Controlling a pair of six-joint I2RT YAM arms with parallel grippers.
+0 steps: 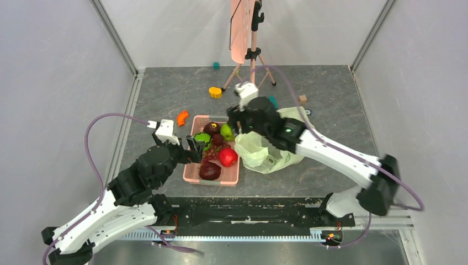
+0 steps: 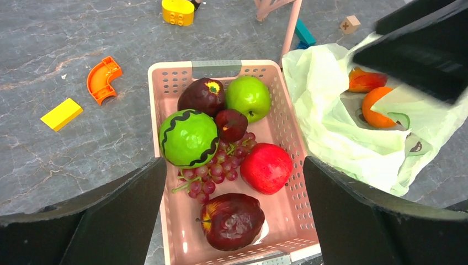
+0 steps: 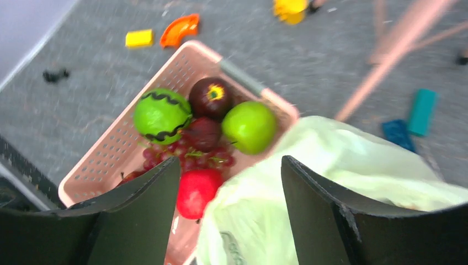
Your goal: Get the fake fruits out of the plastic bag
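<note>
We see the left fingers (image 1: 196,147) spread to their widest and holding nothing, hanging over the near end of the pink basket (image 2: 292,138). Just ahead of and below them lie three of the fake fruits: the green ball (image 2: 187,138) with its dark zigzag band, the green apple (image 2: 248,97) and the red apple (image 2: 266,168). They are wedged among dark maroon fruits (image 2: 232,221) and a grape bunch (image 2: 215,168). We judge the basket's walls are what keep such round, glossy things from rolling off across the bench (image 2: 83,160).

Off to the right of those fingers, the plastic bag (image 2: 342,138) slumps against the basket's wall. The orange (image 2: 378,107) and the orange-red oblong fruit (image 2: 365,81) lie inside it, the orange half behind a fold of film.

The right fingers (image 1: 234,120) are parted with nothing between them. They are poised over the line where bag meets basket, the green apple just beyond their tips and the bag beneath them.

We reckon seven fruits are out and two are not. Those two suit the right fingers, which are nearer the bag. The thin film could get pinched along with a fruit, so the bag might lift too.
</note>
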